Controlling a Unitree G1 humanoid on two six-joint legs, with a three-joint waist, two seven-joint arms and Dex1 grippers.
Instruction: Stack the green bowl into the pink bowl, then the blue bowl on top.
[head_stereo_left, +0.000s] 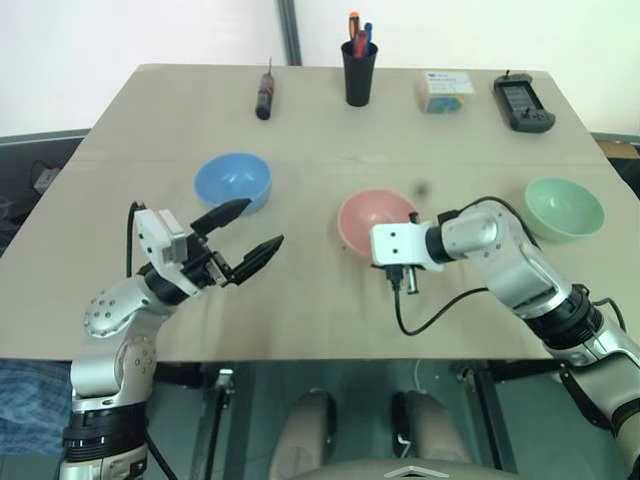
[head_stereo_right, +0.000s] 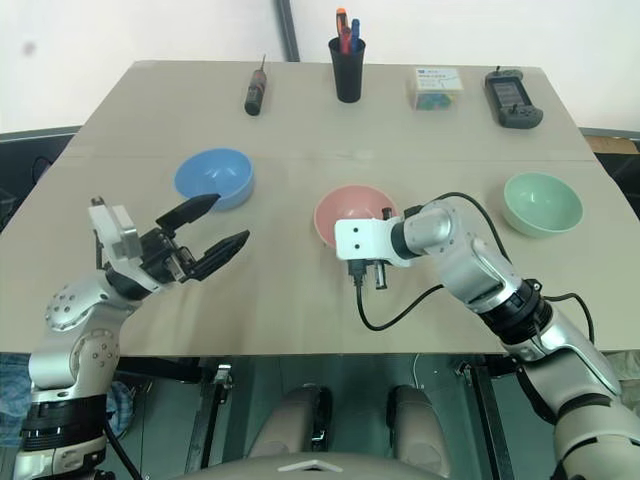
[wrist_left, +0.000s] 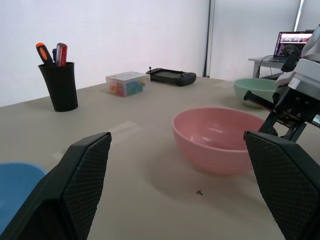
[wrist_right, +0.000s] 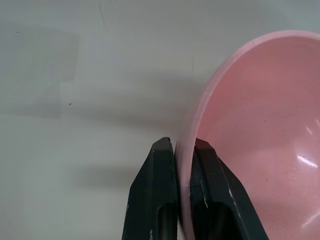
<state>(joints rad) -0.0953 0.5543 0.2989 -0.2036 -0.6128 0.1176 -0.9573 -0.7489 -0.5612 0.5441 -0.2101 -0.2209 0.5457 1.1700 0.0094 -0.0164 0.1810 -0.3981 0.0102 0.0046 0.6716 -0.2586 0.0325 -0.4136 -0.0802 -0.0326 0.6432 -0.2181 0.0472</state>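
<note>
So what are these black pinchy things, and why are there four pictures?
They belong to a robot with two arms. Two pictures come from cameras in its head, looking down at a table. The other two come from cameras on its wrists. On the table sit a blue bowl, a pink bowl, a green bowl, a black cup of pens, a screwdriver, a little box and a black controller. The left tool is open and empty. The right tool pinches the pink bowl's rim.
</note>
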